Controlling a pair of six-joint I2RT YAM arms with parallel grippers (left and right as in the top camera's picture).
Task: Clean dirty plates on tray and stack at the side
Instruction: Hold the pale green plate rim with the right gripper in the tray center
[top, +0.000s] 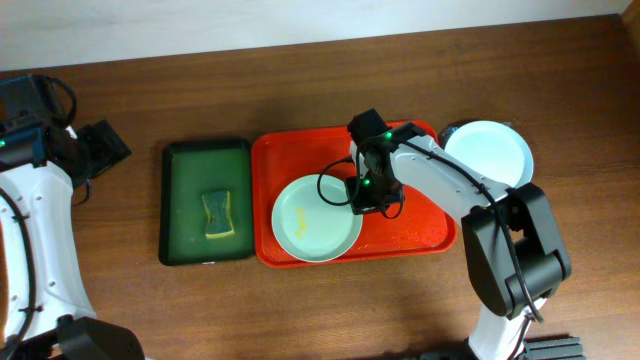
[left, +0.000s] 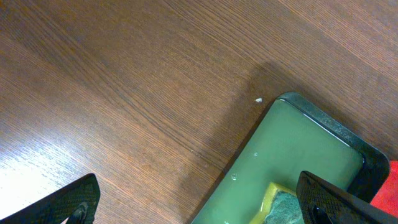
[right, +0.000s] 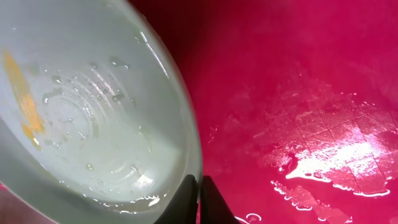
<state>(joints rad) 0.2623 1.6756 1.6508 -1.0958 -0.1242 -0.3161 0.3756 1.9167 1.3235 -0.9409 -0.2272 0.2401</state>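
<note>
pinched to a sliver between the right jaws, at 6 o'clock of the right wrist view: the rim of a pale mint plate (right: 93, 106). wet all over, beaded with drops, smeared yellow (right: 25, 93) toward 9 o'clock. gripped at its 3 o'clock edge when seen from overhead (top: 317, 218). cannot tell whether lifted or lying flat.

under and beside it, the red tray (right: 298, 81), puddled and shining toward 4 o'clock. from above, plate sitting in the tray's (top: 425, 232) 7 o'clock half, reaching the 6 o'clock rim. right arm (top: 440, 180) stretched in across the tray from 3 o'clock.

off the tray, on the desk (top: 300, 80) just beside its 2 o'clock corner: a second plate (top: 488, 152), pale, clean-looking.

at 9 o'clock of the red tray, close alongside: a dark green tray (top: 190, 200) with a yellow-green sponge (top: 217, 215) inside.

left jaws spread wide, holding nothing, hanging over bare desk at the green tray's corner (left: 311, 143), sponge (left: 280, 202) peeking in at 5 o'clock.
</note>
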